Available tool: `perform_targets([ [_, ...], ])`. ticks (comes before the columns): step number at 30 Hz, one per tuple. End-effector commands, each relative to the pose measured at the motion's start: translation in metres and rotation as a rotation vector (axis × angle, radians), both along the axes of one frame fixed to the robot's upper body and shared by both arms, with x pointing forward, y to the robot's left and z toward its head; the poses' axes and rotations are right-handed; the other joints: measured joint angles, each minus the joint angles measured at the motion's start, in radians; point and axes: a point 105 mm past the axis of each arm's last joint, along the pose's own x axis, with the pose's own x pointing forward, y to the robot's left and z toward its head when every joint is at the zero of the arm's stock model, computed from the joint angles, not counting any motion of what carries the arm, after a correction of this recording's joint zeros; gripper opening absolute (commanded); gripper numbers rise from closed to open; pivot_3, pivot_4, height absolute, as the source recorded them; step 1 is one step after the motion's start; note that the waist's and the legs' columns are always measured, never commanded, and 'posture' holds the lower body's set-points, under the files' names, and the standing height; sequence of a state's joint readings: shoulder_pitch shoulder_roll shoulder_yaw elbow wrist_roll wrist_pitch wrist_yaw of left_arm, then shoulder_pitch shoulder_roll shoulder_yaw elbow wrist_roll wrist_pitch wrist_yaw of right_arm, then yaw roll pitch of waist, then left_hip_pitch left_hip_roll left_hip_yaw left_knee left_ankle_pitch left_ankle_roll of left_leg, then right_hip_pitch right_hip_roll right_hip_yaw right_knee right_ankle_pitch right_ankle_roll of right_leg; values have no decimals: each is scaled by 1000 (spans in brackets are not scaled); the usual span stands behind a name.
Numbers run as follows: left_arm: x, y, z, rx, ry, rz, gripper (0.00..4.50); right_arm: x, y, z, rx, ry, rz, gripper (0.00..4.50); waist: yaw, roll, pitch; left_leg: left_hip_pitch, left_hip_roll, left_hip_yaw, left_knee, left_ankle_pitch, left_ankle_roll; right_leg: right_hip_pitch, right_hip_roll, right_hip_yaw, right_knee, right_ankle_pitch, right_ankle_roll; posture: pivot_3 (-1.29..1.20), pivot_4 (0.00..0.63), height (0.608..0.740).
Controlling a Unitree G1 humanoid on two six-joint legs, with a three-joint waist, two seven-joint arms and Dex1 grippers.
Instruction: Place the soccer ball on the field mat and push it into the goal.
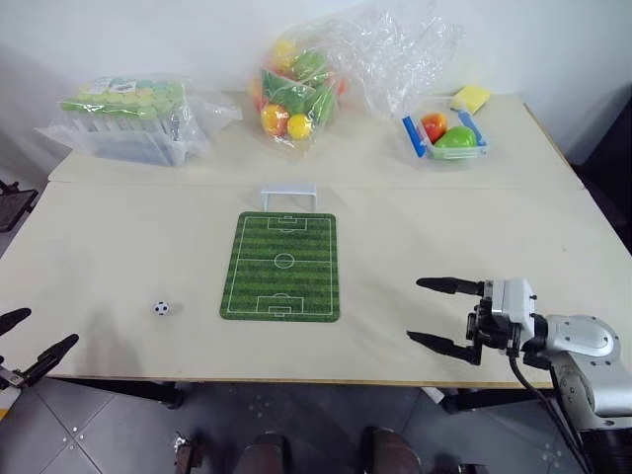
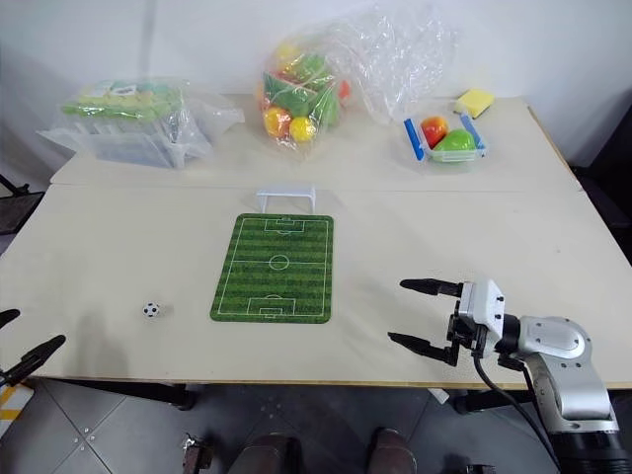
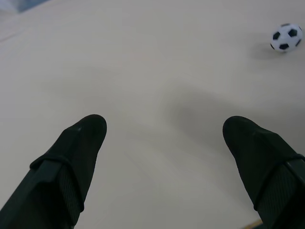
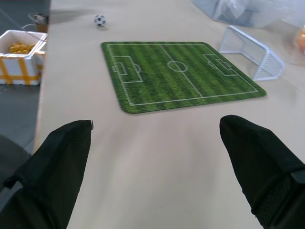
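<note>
The tiny black-and-white soccer ball (image 1: 162, 308) lies on the bare table left of the field mat (image 1: 282, 265), a green striped rectangle with white pitch lines. The white goal (image 1: 288, 197) stands at the mat's far end. My left gripper (image 1: 28, 342) hangs open at the table's front left edge, left of the ball and apart from it; the ball (image 3: 286, 37) shows ahead of its fingers. My right gripper (image 1: 431, 313) is open over the table's front right, pointing toward the mat (image 4: 176, 71), nothing between its fingers.
At the back stand a bagged box of green items (image 1: 128, 118), a plastic bag of toy fruits (image 1: 296, 94), a small tray with fruits (image 1: 446, 135) and a yellow sponge (image 1: 471, 98). A white box with yellow stripes (image 4: 21, 62) sits below the table's edge.
</note>
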State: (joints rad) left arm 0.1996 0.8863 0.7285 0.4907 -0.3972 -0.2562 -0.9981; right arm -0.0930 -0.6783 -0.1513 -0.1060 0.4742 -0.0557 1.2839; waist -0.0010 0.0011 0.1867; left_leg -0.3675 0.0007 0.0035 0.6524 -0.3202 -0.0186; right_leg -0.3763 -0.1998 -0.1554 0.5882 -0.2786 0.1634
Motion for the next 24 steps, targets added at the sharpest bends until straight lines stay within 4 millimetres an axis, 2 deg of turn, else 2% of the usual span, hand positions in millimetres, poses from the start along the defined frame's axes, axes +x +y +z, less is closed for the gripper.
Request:
perform_targets([
  [1, 0, 3, 15, 23, -51, 1, 4461, -4, 6, 3, -13, -8, 64, 4500, -1, 0, 0, 0, 0, 0, 0, 0, 0, 0, 0, 0, 0, 0, 0, 0, 150, 740],
  [2, -2, 1, 8, 1, 2, -11, 4461, -6, 9, 1, -12, 4, 89, 4500, -3, 0, 0, 0, 0, 0, 0, 0, 0, 0, 0, 0, 0, 0, 0, 0, 150, 740],
  [4, -4, 0, 4, -12, -12, -17, 4461, -7, 18, 5, 22, -2, 120, 4500, -4, 0, 0, 1, 0, 1, -1, 0, 0, 0, 0, 0, 0, 0, 0, 0, 150, 740],
  [6, -12, -5, -4, -30, 12, -72, 4461, -14, 31, 24, 173, -66, 213, 4500, -5, 0, 0, 1, 0, 1, -1, 0, 0, 0, 0, 0, 0, 0, 0, 0, 150, 740],
  [9, -20, -7, -15, -88, 48, -98, 4461, -15, 42, 40, 309, -71, 262, 4500, -6, 0, 0, 2, 2, 2, 0, 0, 0, 0, 1, 0, 1, 0, 0, 0, 150, 740],
  [11, -22, -11, -27, -141, 97, -119, 4461, -20, 49, 44, 345, -101, 325, 4500, -4, -1, 0, 2, 2, 2, 0, 0, 0, 0, 1, 1, 1, 0, 0, 0, 150, 740],
  [13, -20, -14, -31, -164, 101, -131, 4461, -21, 51, 44, 353, -118, 350, 4500, 1, -1, 0, 2, 2, 2, 0, -1, 0, 0, 1, 0, 1, 0, -1, 0, 150, 740],
  [15, -15, -19, -30, -170, 81, -151, 4461, -21, 53, 43, 357, -130, 356, 4500, 5, -1, 0, 1, 2, 2, 0, -1, 0, 0, 1, 0, 1, 0, -1, 0, 150, 740],
  [20, 14, -61, -21, -296, 67, -306, 4461, -17, 49, 34, 347, -127, 324, 4500, 4, -3, -2, 1, 2, 2, 2, -1, 0, 0, 1, 1, 2, 0, -1, 0, 150, 740],
  [24, 39, -82, -20, -316, 50, -337, 4461, -17, 46, 26, 327, -122, 308, 4500, 0, -3, -2, 2, 2, 2, 2, -1, 0, 0, 1, 1, 3, 0, -1, 0, 150, 740],
])
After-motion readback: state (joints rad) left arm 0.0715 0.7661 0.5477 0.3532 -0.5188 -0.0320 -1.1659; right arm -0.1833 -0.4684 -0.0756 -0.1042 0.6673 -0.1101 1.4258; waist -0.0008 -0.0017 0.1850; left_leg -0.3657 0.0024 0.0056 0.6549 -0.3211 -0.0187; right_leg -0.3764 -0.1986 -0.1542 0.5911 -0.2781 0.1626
